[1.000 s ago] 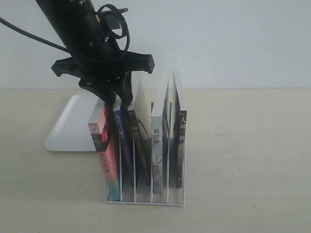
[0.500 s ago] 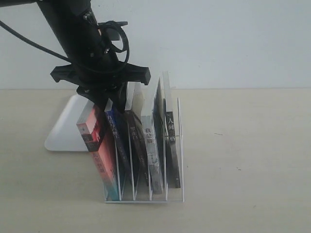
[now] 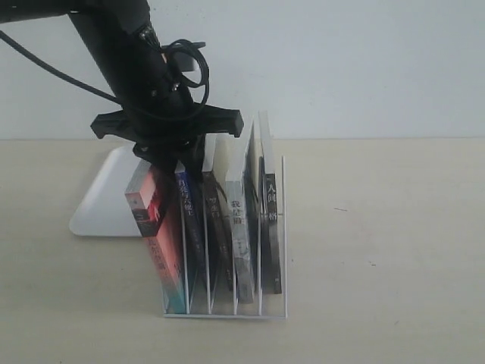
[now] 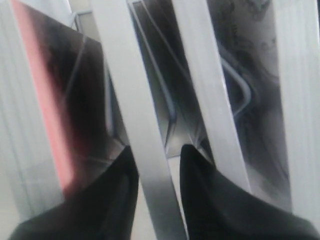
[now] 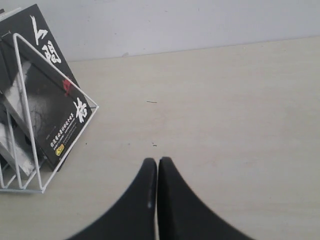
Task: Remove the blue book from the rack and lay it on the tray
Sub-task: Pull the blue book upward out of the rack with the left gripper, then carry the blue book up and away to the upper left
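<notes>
Straddling the blue book [image 3: 189,224] from above, left hand [image 4: 157,154] seemingly grips it.

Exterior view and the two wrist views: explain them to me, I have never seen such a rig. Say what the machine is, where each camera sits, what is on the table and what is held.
This is a robot with two arms, each ending in a two-finger gripper. The exterior view comes from a camera off the arms, facing the table. There a white wire rack holds five books upright, and a white tray lies behind it to the left. The left wrist view looks past the left gripper. Its black fingers stand on either side of the top edge of the blue book, next to the red-spined book. Whether they pinch it I cannot tell. The right wrist view shows the right gripper shut on nothing, over the table beside the rack.
</notes>
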